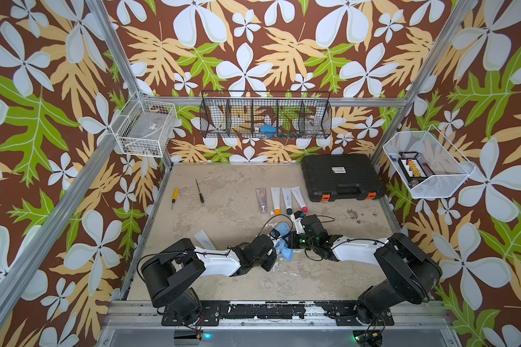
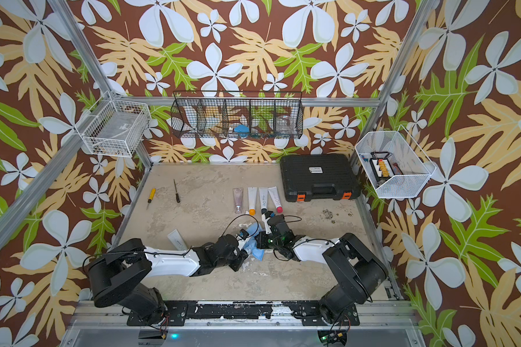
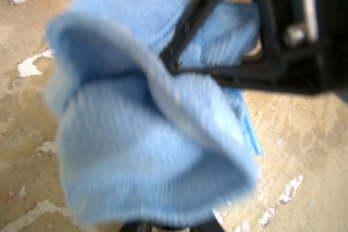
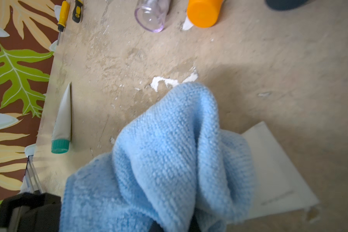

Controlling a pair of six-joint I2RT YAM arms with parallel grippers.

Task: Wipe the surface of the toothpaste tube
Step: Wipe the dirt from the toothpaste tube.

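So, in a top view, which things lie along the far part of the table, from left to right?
Yellow screwdriver, black-handled tool, clear-capped tube, orange-capped tube, dark-capped tube, pink-capped tube, black case.

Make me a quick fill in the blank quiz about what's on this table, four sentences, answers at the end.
The wiping cloth is ____ in colour.
Beside the black case lies a row of ____ tubes.
The screwdriver nearest the table's edge has a ____ handle.
The case's two latches are ____.
Missing words: blue; four; yellow; orange.
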